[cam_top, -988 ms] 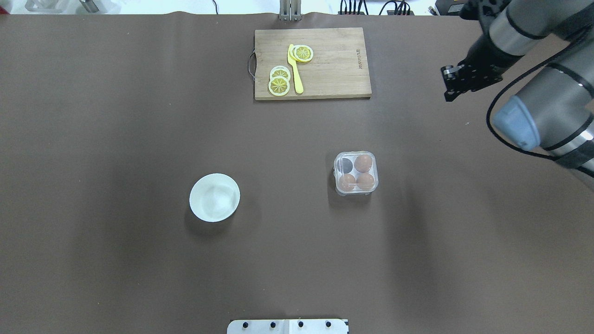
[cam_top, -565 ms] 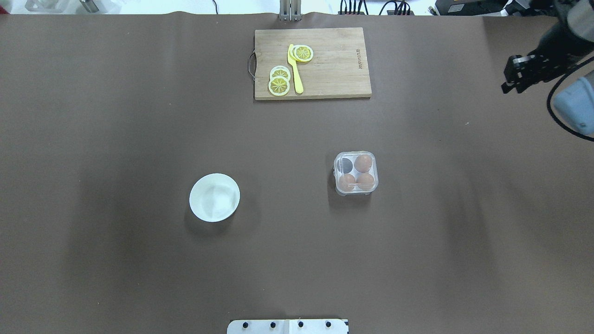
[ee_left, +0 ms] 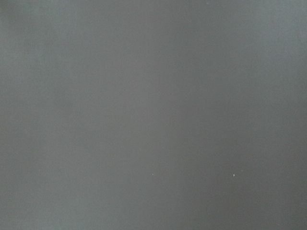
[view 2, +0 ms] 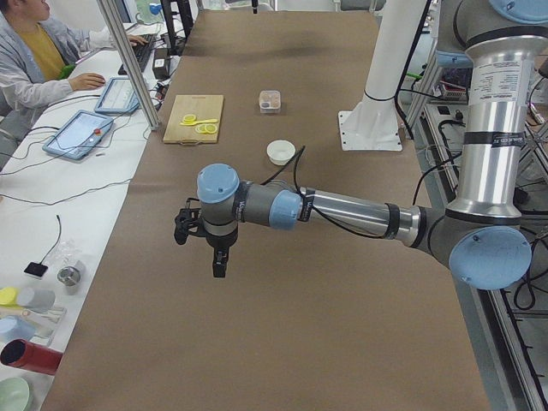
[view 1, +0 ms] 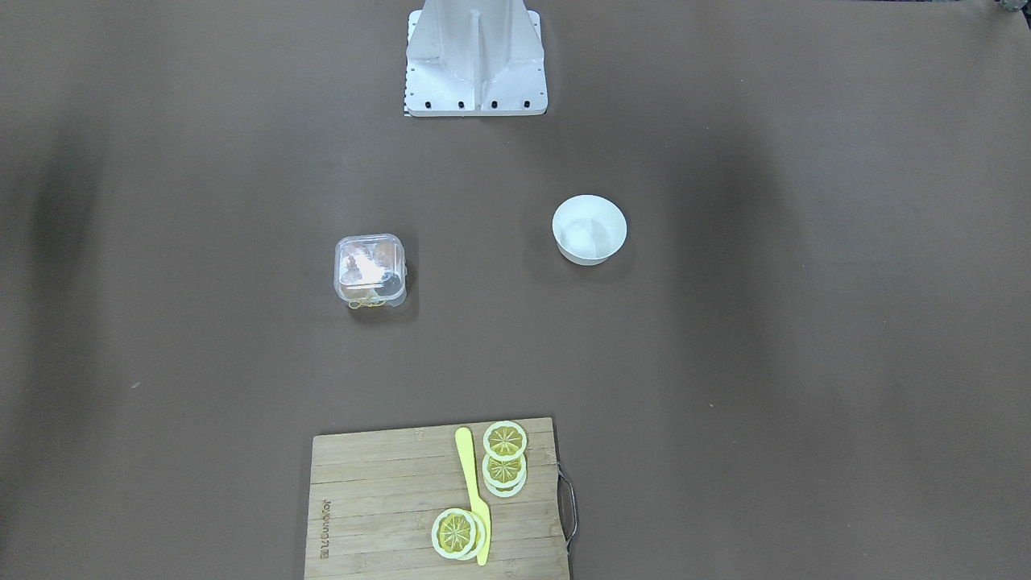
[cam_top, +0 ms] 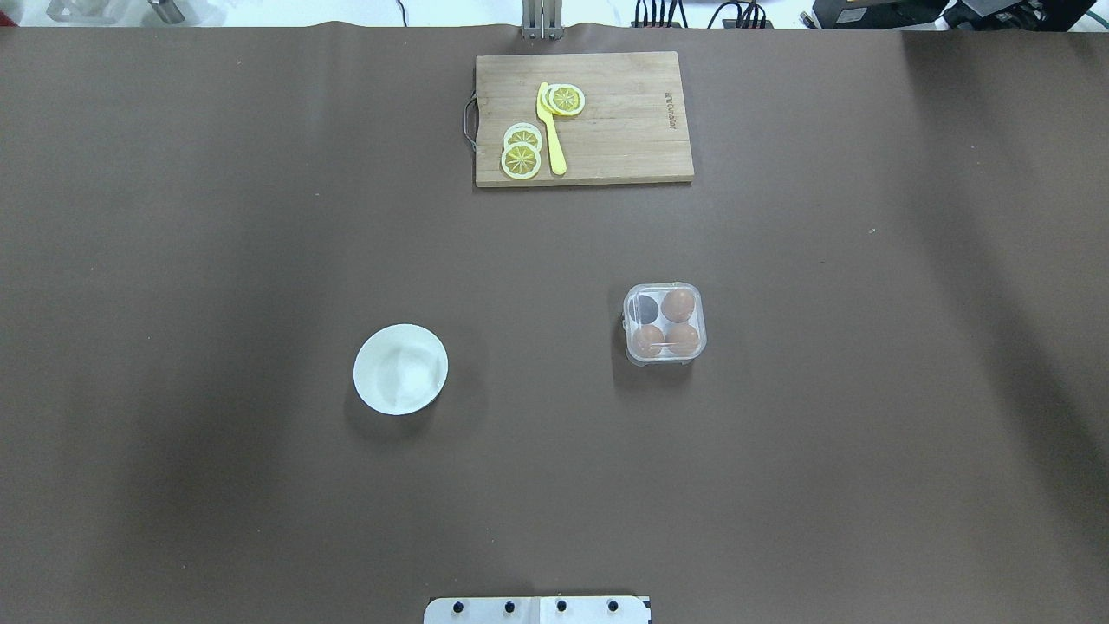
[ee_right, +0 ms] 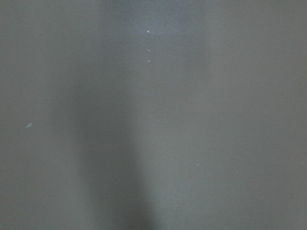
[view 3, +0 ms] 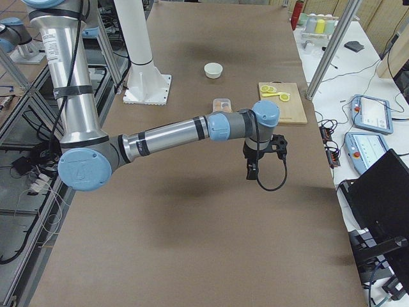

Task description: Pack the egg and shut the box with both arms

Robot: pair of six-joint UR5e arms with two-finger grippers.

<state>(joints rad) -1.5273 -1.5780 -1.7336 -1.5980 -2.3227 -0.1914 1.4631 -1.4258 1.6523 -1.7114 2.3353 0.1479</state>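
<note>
The clear box (cam_top: 664,323) stands right of the table's middle with its lid down; it also shows in the front view (view 1: 370,271). Three tan-brown eggs sit in it, one at the back right (cam_top: 678,303) and two in front (cam_top: 647,340); the back left cell is dark and empty. Neither gripper shows in the overhead or front view. The left gripper (view 2: 219,267) hangs over bare table far from the box. The right gripper (view 3: 250,173) hangs over bare table near the table's right end. I cannot tell whether either is open or shut. Both wrist views show only brown table.
A white bowl (cam_top: 400,368) stands left of the box. A wooden cutting board (cam_top: 624,119) with lemon slices (cam_top: 521,159) and a yellow knife (cam_top: 551,130) lies at the far edge. The white base bracket (cam_top: 537,609) is at the near edge.
The right arm and its gripper have swung off the overhead view's right edge. The box, eggs and bowl have not moved.
</note>
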